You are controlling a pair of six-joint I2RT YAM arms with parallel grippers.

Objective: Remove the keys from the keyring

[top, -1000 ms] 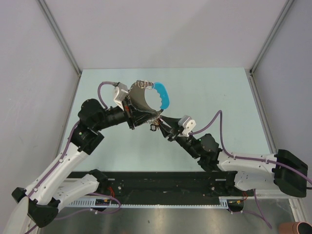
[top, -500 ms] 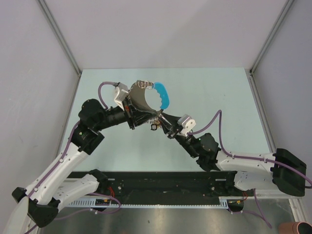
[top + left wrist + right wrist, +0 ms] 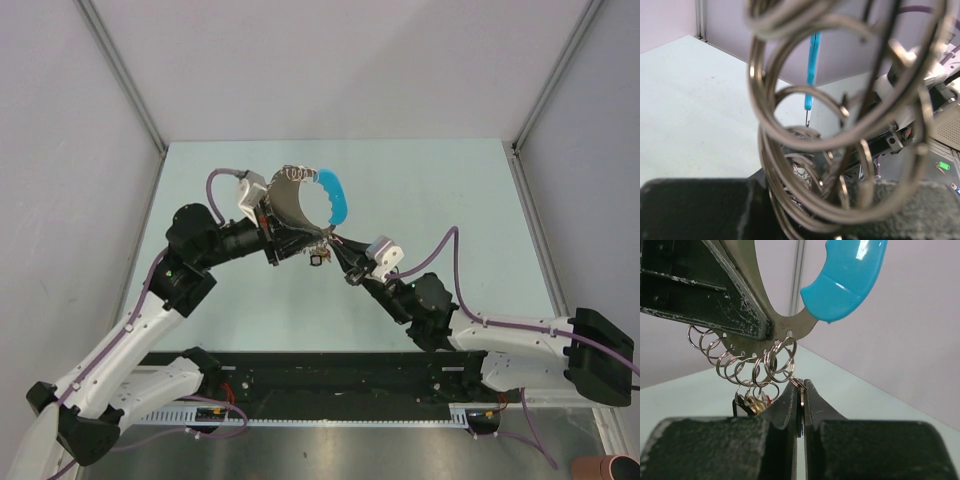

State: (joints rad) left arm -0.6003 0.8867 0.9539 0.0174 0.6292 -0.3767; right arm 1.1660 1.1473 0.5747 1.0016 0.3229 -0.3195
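Right pincer newly clamped on one key, left pincer gripping keyring

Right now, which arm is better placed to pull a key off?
Right: the right gripper is pinched on a thin key hanging below the keyring, while the left gripper is busy holding that keyring up.

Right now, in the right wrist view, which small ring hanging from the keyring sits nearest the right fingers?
The rightmost ring, closest to the blue band: it hangs just above the shut right fingers; the others trail off left.
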